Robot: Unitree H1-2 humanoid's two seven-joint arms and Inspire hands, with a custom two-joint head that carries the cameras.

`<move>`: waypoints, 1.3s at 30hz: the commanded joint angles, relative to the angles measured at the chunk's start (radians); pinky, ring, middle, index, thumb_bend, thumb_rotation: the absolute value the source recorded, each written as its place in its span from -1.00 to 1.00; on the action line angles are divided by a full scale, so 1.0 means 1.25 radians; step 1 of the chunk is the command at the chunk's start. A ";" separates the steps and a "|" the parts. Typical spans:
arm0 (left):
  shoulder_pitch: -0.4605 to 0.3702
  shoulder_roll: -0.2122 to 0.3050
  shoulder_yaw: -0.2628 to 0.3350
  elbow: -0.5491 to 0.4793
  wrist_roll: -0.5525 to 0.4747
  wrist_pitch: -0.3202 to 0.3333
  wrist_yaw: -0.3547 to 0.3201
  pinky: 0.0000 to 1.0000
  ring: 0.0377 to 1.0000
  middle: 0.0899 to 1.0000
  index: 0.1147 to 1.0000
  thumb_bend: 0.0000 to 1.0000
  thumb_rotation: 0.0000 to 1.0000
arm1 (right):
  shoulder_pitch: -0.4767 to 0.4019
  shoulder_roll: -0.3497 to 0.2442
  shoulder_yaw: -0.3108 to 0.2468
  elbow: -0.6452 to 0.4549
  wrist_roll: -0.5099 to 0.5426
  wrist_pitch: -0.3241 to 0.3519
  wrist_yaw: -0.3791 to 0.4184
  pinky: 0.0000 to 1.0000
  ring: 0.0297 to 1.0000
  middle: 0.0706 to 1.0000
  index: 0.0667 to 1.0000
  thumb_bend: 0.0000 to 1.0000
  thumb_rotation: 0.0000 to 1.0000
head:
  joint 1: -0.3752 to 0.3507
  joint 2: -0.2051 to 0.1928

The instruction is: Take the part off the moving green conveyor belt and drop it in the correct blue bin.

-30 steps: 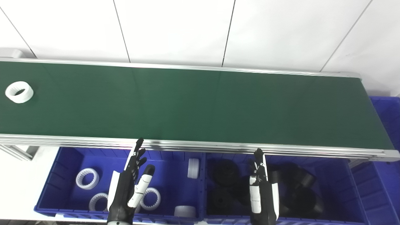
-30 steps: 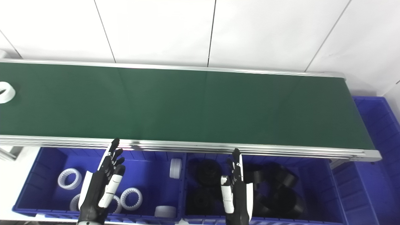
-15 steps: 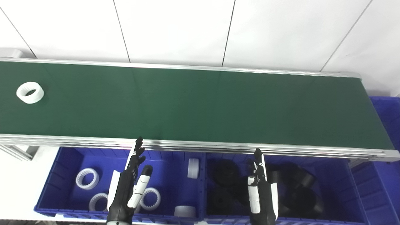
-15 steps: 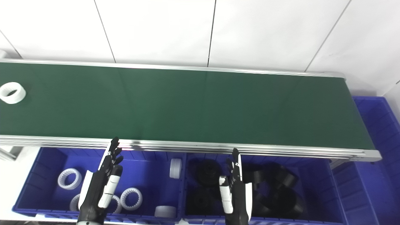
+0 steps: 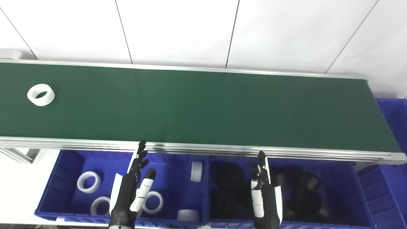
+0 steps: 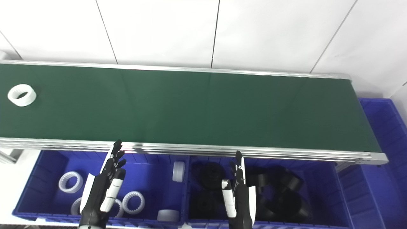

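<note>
A white toothed ring part [image 5: 40,94] lies on the green conveyor belt [image 5: 203,108] at its far left; it also shows in the right eye view [image 6: 21,95]. My left hand [image 5: 130,190] is open and empty, fingers straight, above the left blue bin [image 5: 63,168] that holds white parts. My right hand [image 5: 265,194] is open and empty above the right blue bin [image 5: 346,178] that holds black parts. Both hands are on the near side of the belt, far from the ring.
The belt's metal rail [image 5: 203,148] runs just beyond both hands' fingertips. Another blue bin [image 5: 394,114] stands at the belt's right end. A white tiled wall [image 5: 203,31] rises behind the belt.
The white ring has travelled to the right along the belt. Both hands have stayed almost still above their bins.
</note>
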State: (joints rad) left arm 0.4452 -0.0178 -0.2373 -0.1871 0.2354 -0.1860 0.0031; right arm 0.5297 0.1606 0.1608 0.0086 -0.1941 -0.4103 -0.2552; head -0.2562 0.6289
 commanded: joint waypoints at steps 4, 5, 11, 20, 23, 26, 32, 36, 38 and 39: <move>-0.002 -0.008 -0.004 -0.017 -0.008 -0.020 0.004 0.83 0.94 0.99 0.93 0.39 0.88 | 0.011 0.033 0.019 -0.011 -0.009 -0.004 0.004 0.90 0.90 1.00 1.00 0.45 1.00 | 0.001 0.000; -0.002 -0.008 -0.004 -0.017 -0.008 -0.019 0.004 0.83 0.94 0.99 0.93 0.40 0.87 | 0.011 0.033 0.019 -0.011 -0.008 -0.004 0.004 0.90 0.90 1.00 1.00 0.44 1.00 | 0.001 0.000; -0.002 -0.009 -0.006 -0.015 -0.007 -0.018 0.004 0.84 0.94 0.99 0.92 0.36 0.87 | 0.011 0.030 0.018 -0.008 -0.005 -0.006 0.006 0.90 0.91 1.00 1.00 0.43 1.00 | 0.012 -0.010; 0.000 -0.023 -0.022 0.018 -0.001 -0.045 0.015 0.79 0.91 0.97 0.90 0.31 0.83 | 0.004 0.010 0.007 0.015 0.028 -0.025 0.016 0.93 0.92 1.00 1.00 0.46 1.00 | 0.091 -0.066; -0.001 -0.033 -0.026 0.034 0.007 -0.056 0.022 0.75 0.88 0.95 0.87 0.30 0.80 | 0.000 0.003 0.001 0.025 0.044 -0.030 0.019 0.95 0.93 1.00 1.00 0.46 1.00 | 0.110 -0.088; -0.001 -0.043 -0.030 0.050 0.018 -0.061 0.026 0.75 0.88 0.94 0.86 0.31 0.77 | -0.005 -0.005 -0.007 0.038 0.054 -0.033 0.024 0.98 0.95 1.00 1.00 0.46 1.00 | 0.127 -0.108; -0.011 -0.059 -0.042 0.088 0.040 -0.078 0.045 0.73 0.83 0.89 0.82 0.32 0.69 | -0.021 -0.023 -0.025 0.062 0.082 -0.034 0.041 1.00 0.97 1.00 1.00 0.42 1.00 | 0.180 -0.133; -0.017 -0.071 -0.048 0.107 0.034 -0.076 0.049 0.70 0.83 0.88 0.82 0.42 0.63 | -0.035 -0.031 -0.039 0.081 0.091 -0.038 0.048 1.00 0.96 1.00 1.00 0.42 1.00 | 0.201 -0.143; -0.020 -0.075 -0.050 0.112 0.030 -0.075 0.051 0.69 0.84 0.89 0.81 0.44 0.60 | -0.040 -0.035 -0.043 0.087 0.095 -0.041 0.052 1.00 0.97 1.00 1.00 0.39 1.00 | 0.209 -0.140; -0.021 -0.077 -0.051 0.113 0.029 -0.074 0.051 0.67 0.83 0.88 0.81 0.44 0.59 | -0.042 -0.037 -0.044 0.089 0.097 -0.041 0.054 1.00 0.98 1.00 1.00 0.37 1.00 | 0.210 -0.140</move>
State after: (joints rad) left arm 0.4312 -0.0701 -0.2767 -0.0470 0.2670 -0.2406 0.0525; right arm 0.4867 0.1136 0.1058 0.1353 -0.0809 -0.4114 -0.2082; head 0.0030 0.4525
